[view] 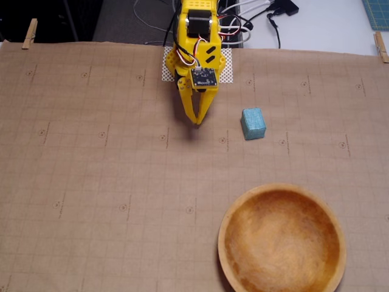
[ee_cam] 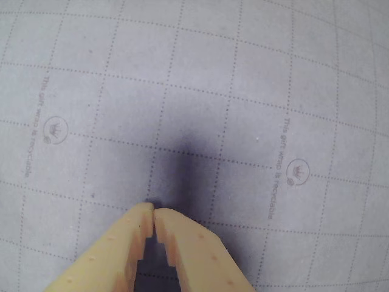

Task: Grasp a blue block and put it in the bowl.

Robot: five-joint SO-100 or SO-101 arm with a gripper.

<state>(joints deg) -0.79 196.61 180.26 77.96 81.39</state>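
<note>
The blue block (view: 253,123), a small teal cuboid, lies on the brown paper in the fixed view, to the right of my gripper (view: 197,121). The wooden bowl (view: 227,216) sits at the lower right, empty. My yellow gripper is shut and empty, its tips pointing down close above the paper. In the wrist view the gripper (ee_cam: 152,210) shows its two tips touching over bare gridded paper with a dark shadow. The block and the bowl are out of the wrist view.
Brown gridded wrapping paper (view: 91,170) covers the table, held by wooden clothespins (view: 29,33) at the back corners. Cables (view: 255,21) and the arm's base (view: 197,36) lie at the back edge.
</note>
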